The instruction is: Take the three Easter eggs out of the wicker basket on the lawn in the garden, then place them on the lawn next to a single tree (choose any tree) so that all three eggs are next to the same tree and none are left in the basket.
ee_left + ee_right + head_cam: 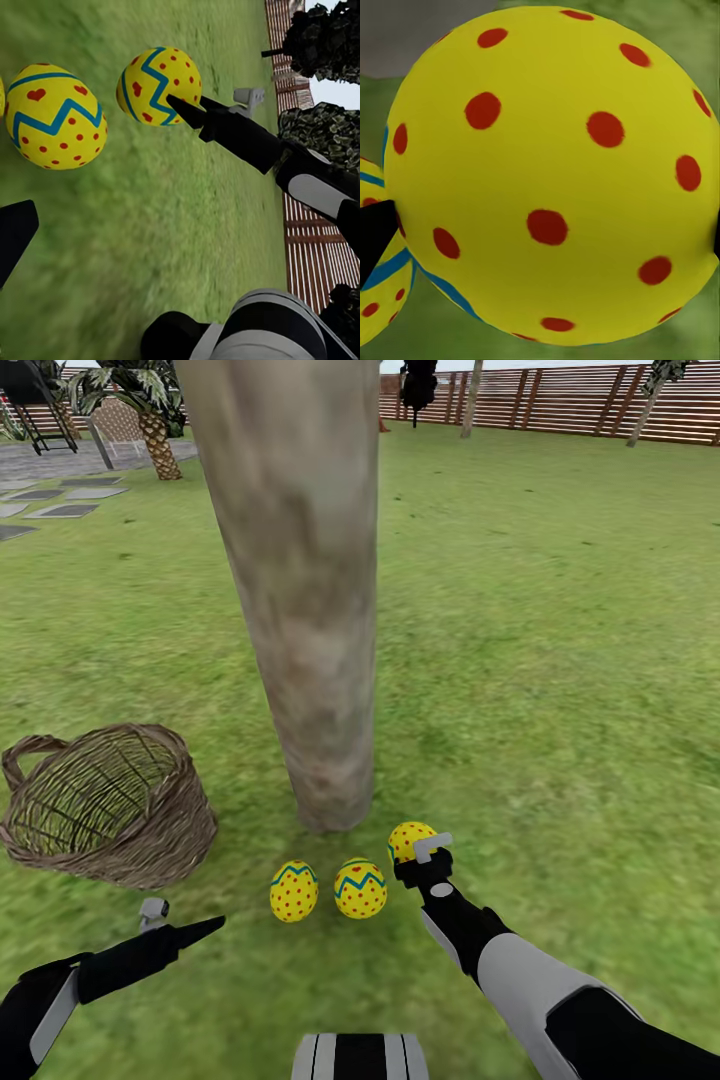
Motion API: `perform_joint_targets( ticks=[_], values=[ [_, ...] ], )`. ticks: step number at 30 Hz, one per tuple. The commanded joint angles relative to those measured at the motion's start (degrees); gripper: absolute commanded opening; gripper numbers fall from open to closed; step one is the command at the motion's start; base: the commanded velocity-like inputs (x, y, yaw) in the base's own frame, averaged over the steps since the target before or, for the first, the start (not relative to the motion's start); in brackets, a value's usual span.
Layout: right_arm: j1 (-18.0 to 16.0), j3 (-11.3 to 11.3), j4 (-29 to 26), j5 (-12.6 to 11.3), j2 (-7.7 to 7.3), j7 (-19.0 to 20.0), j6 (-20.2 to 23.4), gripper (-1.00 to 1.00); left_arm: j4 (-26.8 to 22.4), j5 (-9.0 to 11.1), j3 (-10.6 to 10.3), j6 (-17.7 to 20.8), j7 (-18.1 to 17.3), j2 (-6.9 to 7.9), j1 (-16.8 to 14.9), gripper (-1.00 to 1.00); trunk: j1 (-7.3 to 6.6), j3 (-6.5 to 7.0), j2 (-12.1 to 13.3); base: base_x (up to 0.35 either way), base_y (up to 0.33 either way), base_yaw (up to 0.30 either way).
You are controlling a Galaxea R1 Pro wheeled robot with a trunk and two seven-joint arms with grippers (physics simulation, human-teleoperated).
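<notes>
Jaws of the right gripper [420, 857] sit either side of the third egg [408, 839], and from the right wrist camera that egg [555, 176] bulges between two dark fingertips, one fingertip [375, 236] showing at its flank. Whether they are pressing it or have just let go, I cannot tell, nor whether it is touching the grass; the egg looks to be beside the tree [300, 590], close to the foot of the trunk.

Two more eggs lie on the lawn [560, 660] just in front of the trunk, side by side: the left egg [293, 891] and the middle egg [360, 888], near each other but apart. The basket [105, 805] stands tilted to the left of the tree, and through its open weave I see grass and no yellow, so it looks empty. By my reckoning the job is nearly over: all three eggs are at the same tree, and what remains is for the right gripper to leave the last one on the grass and draw back without rolling it.

Right arm reaches forward and low from the lower right, forearm angled up toward the trunk, wrist nearly at the grass. Left gripper [180, 932] hangs low in front of the basket, pointing right toward the eggs, holding nothing; its jaws look spread, one dark fingertip [15, 232] showing well off to the side of the eggs in the left wrist camera.
</notes>
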Motion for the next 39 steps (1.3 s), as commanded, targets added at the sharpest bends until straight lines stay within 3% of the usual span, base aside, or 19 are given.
perform_joint_targets(
  ticks=[1,6,39],
  values=[
    [-0.05,0.40,0.07,-0.34,-0.01,-0.29,-0.24,-1.00,0.02,0.15,0.03,0.55,-0.16,0.02,-0.02,1.00,0.00,-0.04,-0.01,0.030,0.000,0.000],
    [-0.05,0.35,0.29,-0.42,-0.10,-0.29,-0.03,-1.00,0.03,0.14,0.05,0.52,-0.16,0.02,-0.02,1.00,0.00,-0.04,-0.01,0.005,0.000,0.000],
    [-0.05,0.23,0.07,-0.83,-0.25,-0.47,0.26,-1.00,-0.34,0.32,-0.02,0.52,-0.69,0.05,-0.02,1.00,0.49,-4.25,-0.27,0.000,0.000,0.000]
  ],
)
